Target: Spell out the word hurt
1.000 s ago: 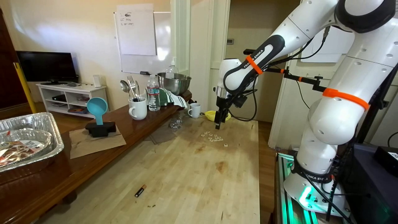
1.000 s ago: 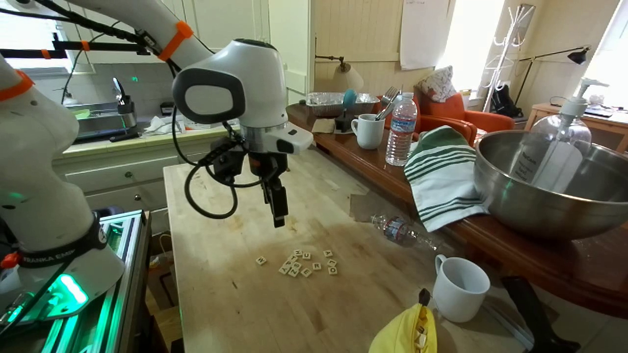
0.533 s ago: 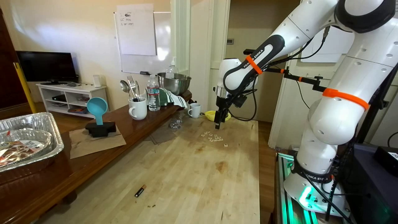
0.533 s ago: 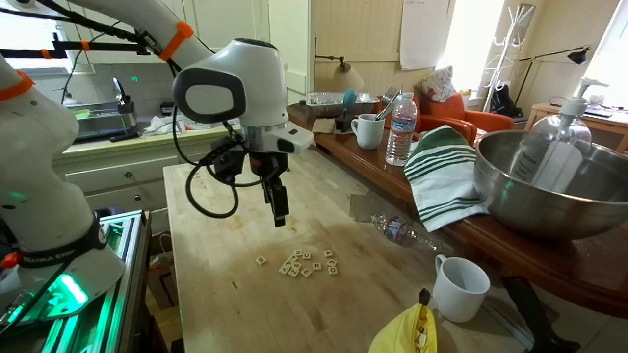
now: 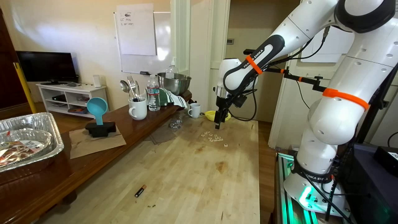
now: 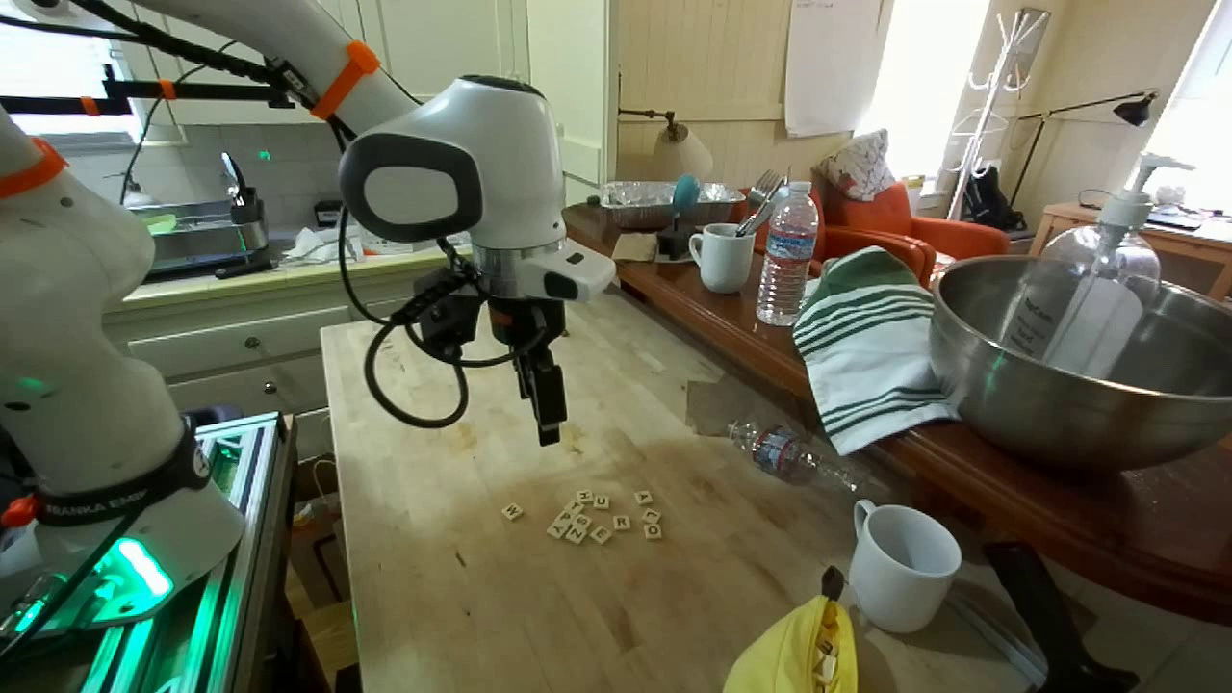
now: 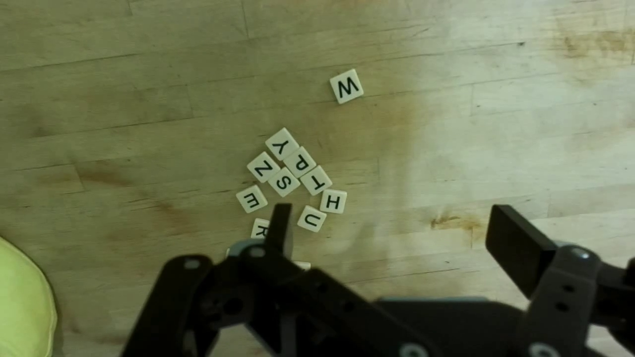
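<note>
Overhead, the tool [image 7: 389, 218]: released, its two fingers standing wide apart with bare wood showing between them; it hangs from the white arm [image 5: 329, 121], above the counter [image 5: 186, 174]

Letter tiles [image 6: 581, 522]: small cream squares marked in black, lying flat toward the counter's end that bears the yellow pouch [image 6: 794, 650], between the arm's edge and the edge under the dark ledge [image 5: 140, 130]

T tile [image 7: 316, 180]: in a slanting run, against the P tile [image 7: 299, 161], which meets the Y tile [image 7: 282, 144]

H tile [image 7: 333, 202]: just beside the T tile; whether they touch is hard to tell

U tile [image 7: 311, 218]: near the H tile, on the ledge side of it

R tile [image 7: 258, 227]: near the E tile [image 7: 251, 199], partly covered by a finger in the wrist view, whole in an exterior view

S tile [image 7: 284, 182] and Z tile [image 7: 263, 167]: packed alongside the slanting run

W tile [image 7: 347, 86]: well apart from the others, nearest the arm's edge of the counter

O tile [image 6: 654, 531]: on the ledge side of the group, two more tiles near it, their letters unclear

White mug [image 6: 905, 568]: upright on the counter beside the yellow pouch, toward the ledge edge

Clear bottle [image 6: 784, 452]: on its side along that same edge

Battery [image 5: 140, 190]: well apart, toward the counter's opposite end

Ledge load: cutlery mug [image 5: 137, 109], water bottle [image 5: 153, 95], striped towel [image 6: 866, 337], steel bowl [image 6: 1039, 423], blue scoop [image 5: 97, 107]
</note>
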{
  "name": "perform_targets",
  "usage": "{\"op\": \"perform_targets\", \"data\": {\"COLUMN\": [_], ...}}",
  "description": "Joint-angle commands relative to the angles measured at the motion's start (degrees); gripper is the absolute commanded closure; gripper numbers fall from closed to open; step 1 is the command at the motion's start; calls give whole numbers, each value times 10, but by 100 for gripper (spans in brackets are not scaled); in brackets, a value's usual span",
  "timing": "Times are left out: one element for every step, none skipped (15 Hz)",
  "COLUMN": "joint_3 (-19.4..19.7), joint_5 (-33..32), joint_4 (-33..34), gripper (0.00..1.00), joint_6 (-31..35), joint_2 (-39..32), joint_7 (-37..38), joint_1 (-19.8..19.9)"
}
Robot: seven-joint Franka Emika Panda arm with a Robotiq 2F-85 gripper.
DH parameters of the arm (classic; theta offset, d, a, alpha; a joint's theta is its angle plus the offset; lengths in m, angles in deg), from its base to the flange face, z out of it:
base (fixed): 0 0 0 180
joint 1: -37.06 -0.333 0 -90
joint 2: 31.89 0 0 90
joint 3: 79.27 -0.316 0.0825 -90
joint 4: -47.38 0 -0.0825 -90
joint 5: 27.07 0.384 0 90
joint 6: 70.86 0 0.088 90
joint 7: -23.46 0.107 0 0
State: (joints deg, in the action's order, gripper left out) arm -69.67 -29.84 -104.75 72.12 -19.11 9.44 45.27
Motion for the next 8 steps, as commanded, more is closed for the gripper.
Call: {"op": "perform_targets", "data": {"joint_3": [3, 5, 6, 7, 7, 8, 8, 8], "joint_5": [-2, 2, 4, 7, 7, 7, 6, 6], "joint_4": [-2, -1, 0, 1, 1, 1, 1, 2], "gripper": [0, 0, 0, 0, 0, 0, 0, 0], "joint_6": [15, 16, 17, 18, 21, 22, 26, 30], "joint_2": [-12, -15, -17, -20, -23, -26, -28, -31], "joint_7": [-11, -19, -28, -37, -43, -48, -53, -56], "joint_1": [-4, -6, -7, -8, -8, -8, -8, -7]}}
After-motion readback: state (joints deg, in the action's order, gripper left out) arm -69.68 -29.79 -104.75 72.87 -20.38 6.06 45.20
